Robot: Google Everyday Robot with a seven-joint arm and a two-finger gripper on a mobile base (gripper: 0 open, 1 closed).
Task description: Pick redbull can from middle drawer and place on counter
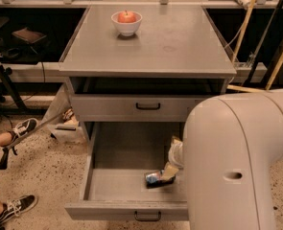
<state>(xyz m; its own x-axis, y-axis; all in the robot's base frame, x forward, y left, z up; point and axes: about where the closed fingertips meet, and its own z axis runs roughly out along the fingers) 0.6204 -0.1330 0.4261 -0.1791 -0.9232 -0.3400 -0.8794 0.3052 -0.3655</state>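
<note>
The redbull can (pixel 153 178) lies on its side on the floor of the open middle drawer (pixel 114 183), toward the right front. My gripper (pixel 168 173) is down inside the drawer at the can's right end, touching or right against it. The arm's large white link (pixel 232 166) fills the lower right and hides the drawer's right part. The grey counter (pixel 174 42) on top of the cabinet carries a white bowl.
A white bowl with a red apple (pixel 126 21) stands at the counter's back left. The shut top drawer (pixel 141 107) sits above the open one. A person's shoes (pixel 16 128) and a stick are on the floor at left. Poles lean at right.
</note>
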